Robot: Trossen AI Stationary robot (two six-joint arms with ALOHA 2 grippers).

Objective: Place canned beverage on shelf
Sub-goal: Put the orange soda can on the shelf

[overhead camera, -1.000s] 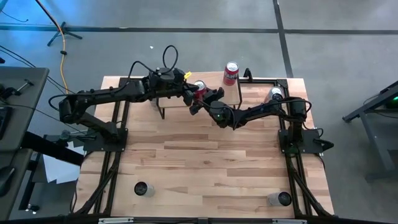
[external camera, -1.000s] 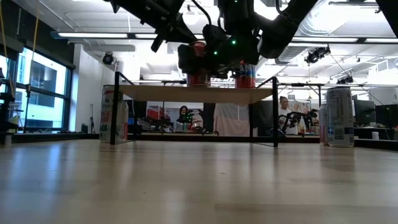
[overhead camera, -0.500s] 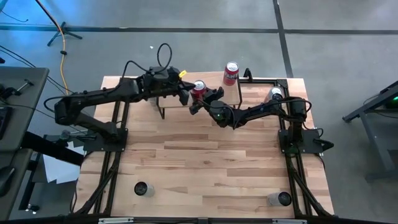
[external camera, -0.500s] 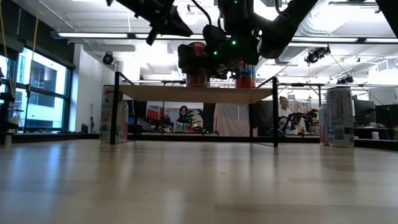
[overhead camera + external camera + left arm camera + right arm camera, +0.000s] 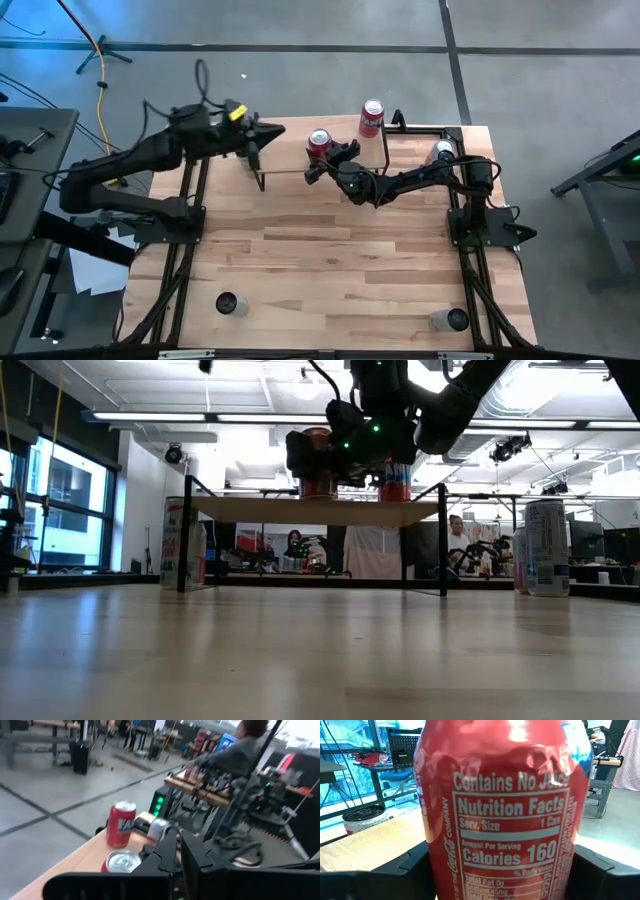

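A red can (image 5: 320, 143) stands upright on the shelf (image 5: 250, 512), a low wood plank on black wire legs at the table's far edge. My right gripper (image 5: 326, 158) has its fingers around it, and the can fills the right wrist view (image 5: 502, 820). A second red can (image 5: 372, 118) stands on its base further right on the shelf. My left gripper (image 5: 278, 129) is shut and holds nothing. It hangs high over the shelf's left end, well left of the held can. My right gripper pinches the red can's side wall (image 5: 432, 870) between its two fingers (image 5: 592, 867), one on either side, around the middle of the can. The fingers come in level from the table's right and near side. The can stays upright, its base (image 5: 318, 492) down on the shelf's plank.
A silver can (image 5: 443, 152) stands by the right arm at the table's far right. Two more cans (image 5: 228, 303) (image 5: 450, 320) stand near the front edge. In the low view a pale can (image 5: 180, 545) is behind the shelf's left leg. People sit in the room beyond.
My left gripper, shut throughout, has drawn back from beside the red can toward the table's left edge and has risen, nearly out of the low view. My right gripper and the can have kept still.
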